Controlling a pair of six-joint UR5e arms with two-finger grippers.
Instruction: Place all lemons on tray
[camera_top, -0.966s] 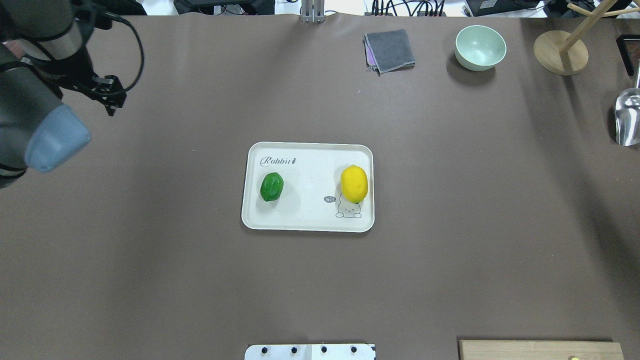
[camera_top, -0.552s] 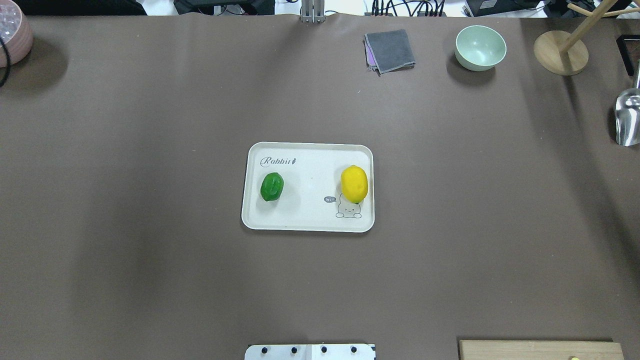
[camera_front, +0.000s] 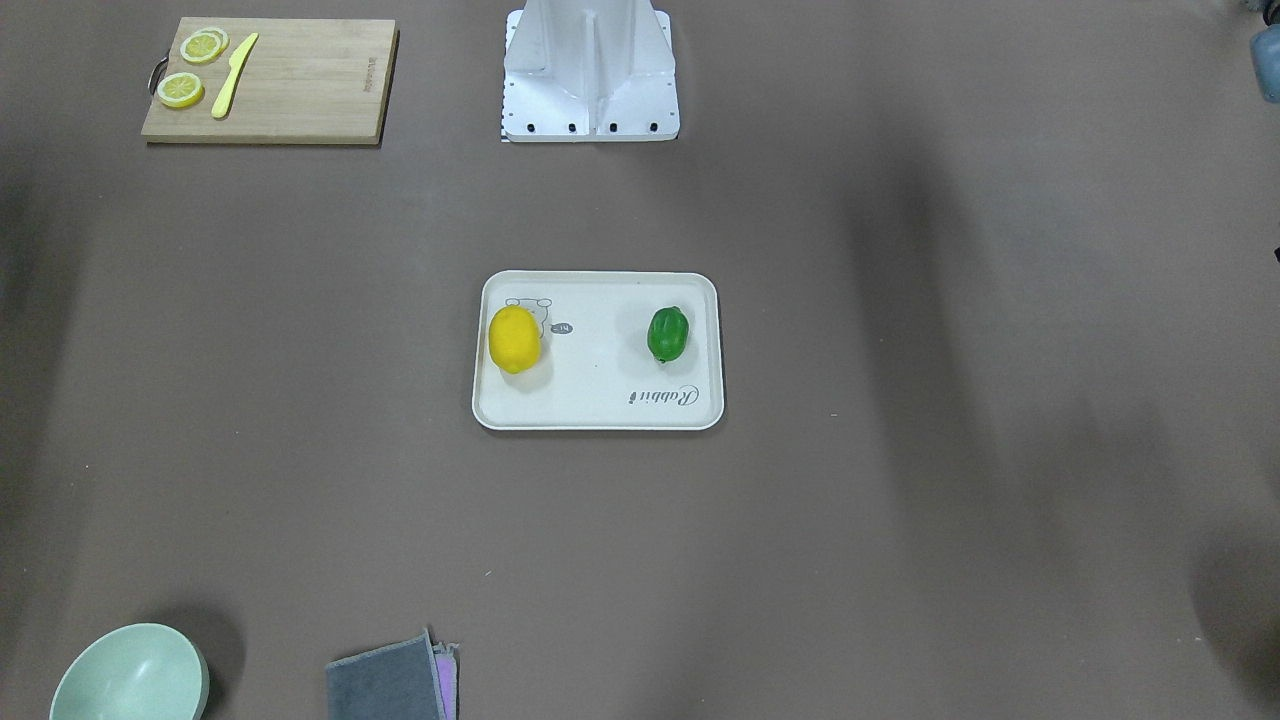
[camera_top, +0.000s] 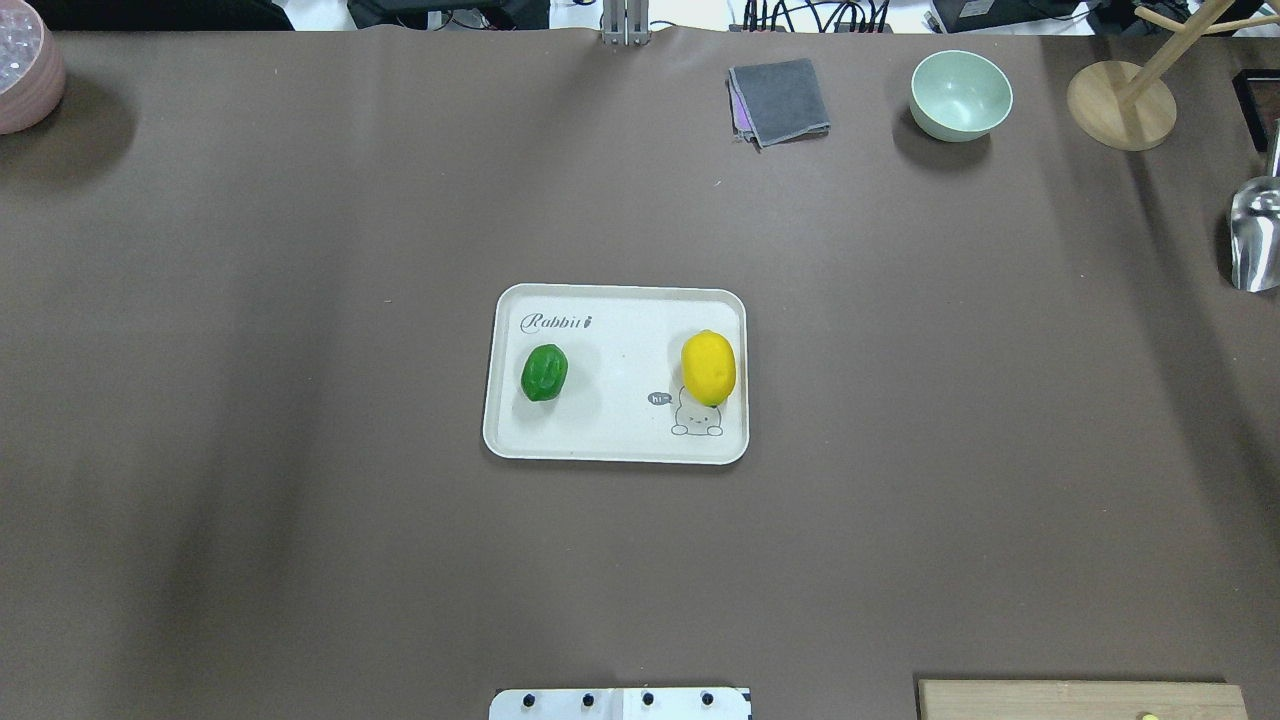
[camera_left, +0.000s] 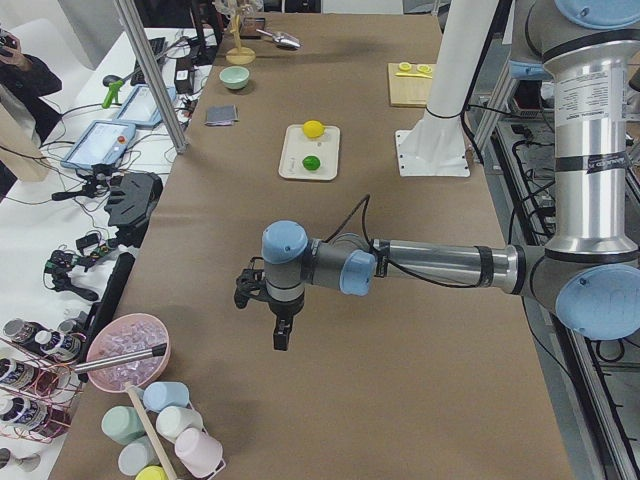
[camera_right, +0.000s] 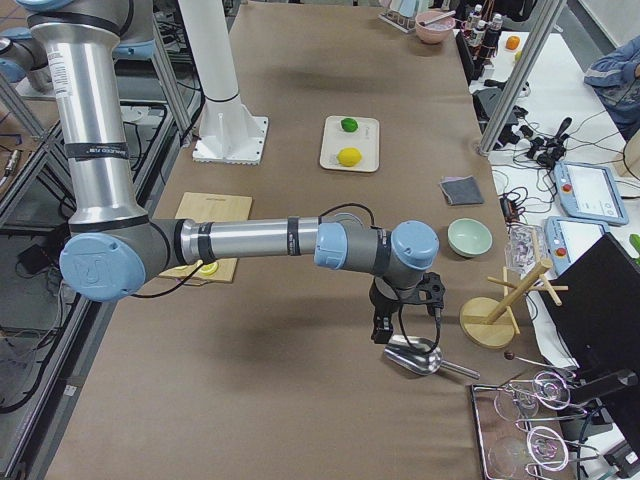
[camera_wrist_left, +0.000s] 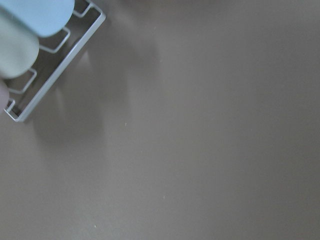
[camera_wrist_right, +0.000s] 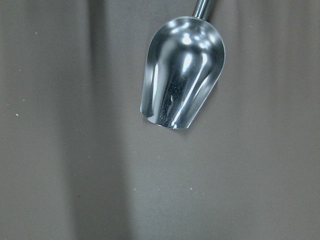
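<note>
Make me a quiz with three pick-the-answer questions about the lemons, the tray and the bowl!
1. Where is the yellow lemon?
A on the wooden board
B on the tray
C on the grey cloth

2. What colour is the other lemon?
A red
B green
C orange

3. How does the bowl stand?
A upside down
B on its side
C upright, open side up

Answers:
1 B: it lies inside the tray's rim.
2 B: it is a dark, shiny green.
3 C: its hollow inside shows from above.
</note>
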